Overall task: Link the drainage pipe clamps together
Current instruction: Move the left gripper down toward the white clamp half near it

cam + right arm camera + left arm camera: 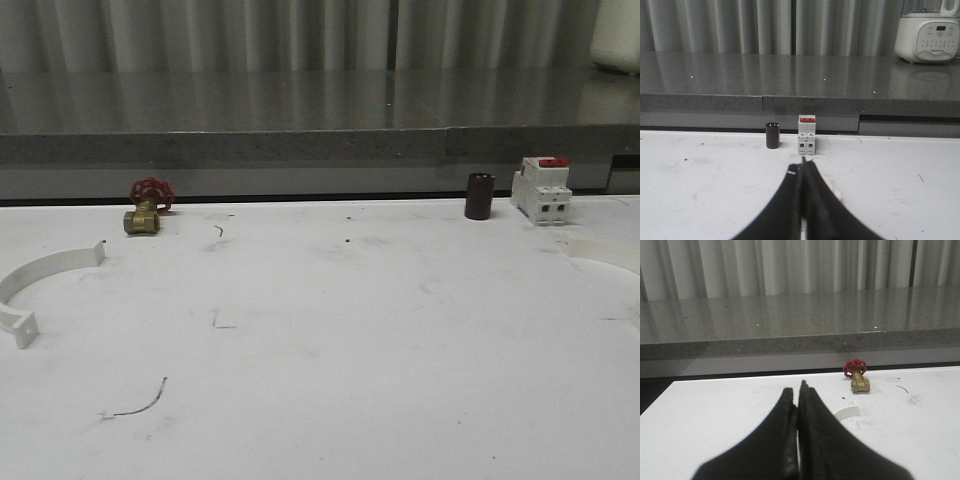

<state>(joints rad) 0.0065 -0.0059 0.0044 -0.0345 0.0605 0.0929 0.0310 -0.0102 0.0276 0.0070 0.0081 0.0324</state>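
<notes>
Front view: white table [330, 340], scuffed, with a thin dark squiggle [140, 402] nearest the camera on the left. Farther back on the left, a brass valve [146, 212] with red handwheel; toward the back right, a dark cylinder [479, 196] upright just beside a white breaker [541, 190] with red top, the two apart. Beyond the table, a grey stone counter [300, 115] and pale curtains. Nothing lying between the two halves across the middle of the table. Left wrist view: left gripper [799, 392] well above the table, black fingers pressed together with no gap, nothing between them; white clamp end [847, 412] poking out just past the fingers, valve farther on. Right wrist view: right gripper [803, 162] likewise closed tight and empty, a bit of white plastic showing just behind the fingers, contact impossible to tell; cylinder and breaker beyond, a white appliance [927, 35] on the counter. Left clamp [40, 285]: white half-ring lying flat at the left table edge, flat tabs at both ends, open side facing right. Right clamp [605, 256]: faint white arc at the right edge, near the breaker, well apart from the first.
</notes>
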